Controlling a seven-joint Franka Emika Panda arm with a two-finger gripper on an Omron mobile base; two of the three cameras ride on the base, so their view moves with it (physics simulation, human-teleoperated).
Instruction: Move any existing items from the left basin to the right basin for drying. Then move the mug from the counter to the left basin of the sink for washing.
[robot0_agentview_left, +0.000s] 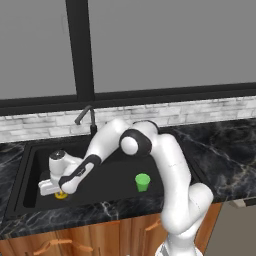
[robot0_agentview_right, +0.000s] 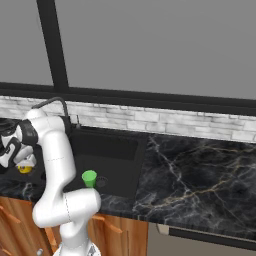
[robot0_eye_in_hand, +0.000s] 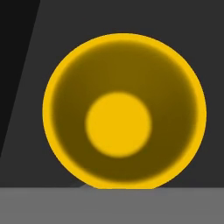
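Observation:
The yellow mug is low inside the left basin of the black sink, near its front wall. My gripper is right on top of it, shut on the mug's rim. The hand view looks straight down into the mug, with its round yellow bottom in the middle and the dark basin floor around it; the fingertips are hidden there. From the right base view the mug peeks out under the hand. The green cup stands upright in the right basin, also seen as a green cup near the drain.
A dark curved faucet rises behind the sink's middle. Black veined counter stretches to the right of the sink. A white brick backsplash and a window run along the back. My forearm crosses over the divider between the basins.

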